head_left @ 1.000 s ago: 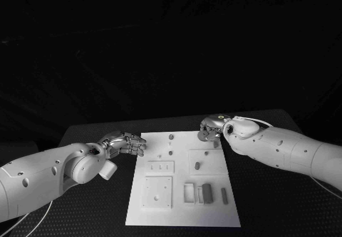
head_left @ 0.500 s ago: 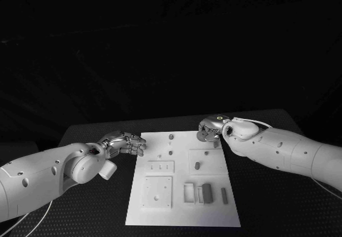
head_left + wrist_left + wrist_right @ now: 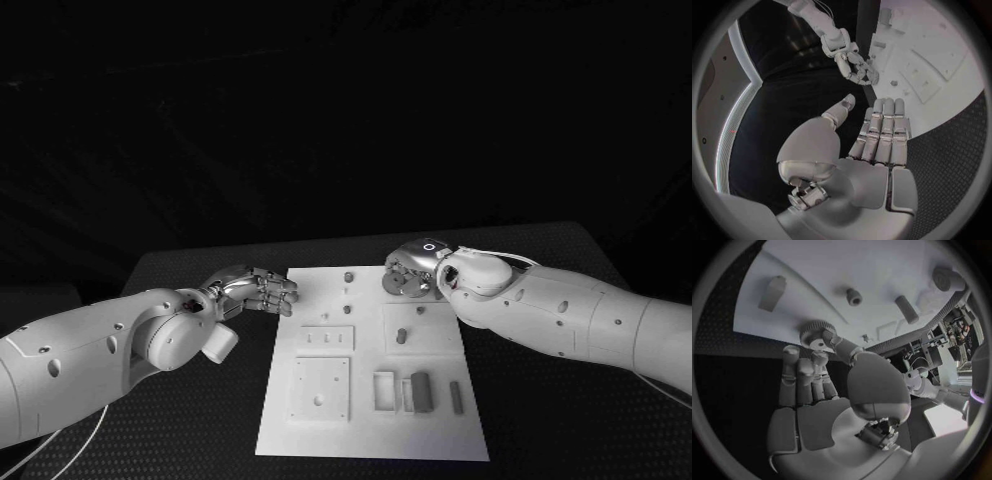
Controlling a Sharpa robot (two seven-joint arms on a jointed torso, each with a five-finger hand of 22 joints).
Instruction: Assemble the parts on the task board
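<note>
The right robot hand (image 3: 408,272) sits over the far right corner of the task board (image 3: 368,425), w/ a small toothed, gear-like part (image 3: 817,334) pinched at its fingertips; the right wrist view shows the thumb and a finger closed on its hub, the disc's flat face toward the camera. So that hand is closed on the part, not free. The left robot hand (image 3: 253,291) hangs just off the board's left edge, near the far end, over the black worktop (image 3: 188,440); its fingers are straight and side by side, thumb apart, nothing in it. The relation that matters: the gear sits at the board's far edge, and the board surface w/ its pegs lies beyond the fingertips. In the right wrist view, short pegs (image 3: 854,296) stand on the board ahead of the gear, apart from it, not touching. Which peg or seat is meant for the gear, I can't tell. Judging by this, the right arm is the one to do the placing, since it has the part and is nearer the far pegs; the left is well apart from them. The gear's bore axis prob. needs to line up w/ an upright peg before lowering. Other parts lie in slots at the near end (image 3: 418,392), away from both hands.
</note>
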